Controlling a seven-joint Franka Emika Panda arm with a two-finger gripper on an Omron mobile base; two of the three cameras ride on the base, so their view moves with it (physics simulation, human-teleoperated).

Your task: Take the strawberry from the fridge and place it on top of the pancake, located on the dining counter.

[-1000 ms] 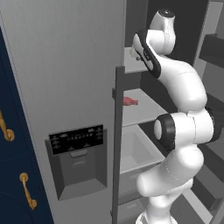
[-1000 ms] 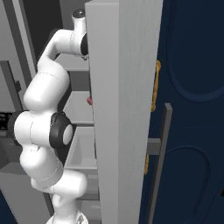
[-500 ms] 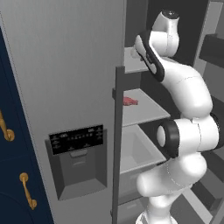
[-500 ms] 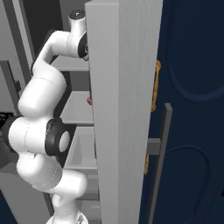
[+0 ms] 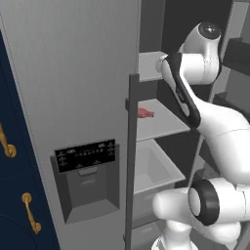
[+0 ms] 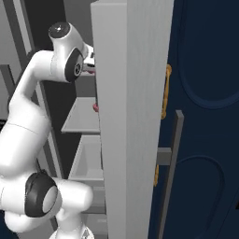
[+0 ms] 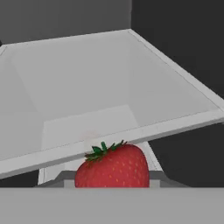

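Observation:
The strawberry (image 7: 113, 165), bright red with a green leafy top, sits low in the hand view between the two finger tips, and my gripper (image 7: 109, 180) is shut on it. Behind it lie a pale shelf edge and the white drawer below. From the base cameras, the hand (image 5: 164, 66) reaches in at the top shelf of the grey fridge (image 5: 73, 73), whose door stands open. From the right, the hand (image 6: 91, 63) is partly behind the door's edge (image 6: 130, 116). The pancake and the dining counter are out of view.
A flat pinkish-red slab of meat (image 5: 144, 113) lies on the middle shelf. Under it sits a white drawer (image 5: 152, 168). Navy cabinets with gold handles (image 5: 10, 146) flank the fridge on the left, and a navy panel (image 6: 205, 116) on the right.
The jaws have closed on the strawberry. The arm's elbow has sunk lower while the hand stays at the top shelf.

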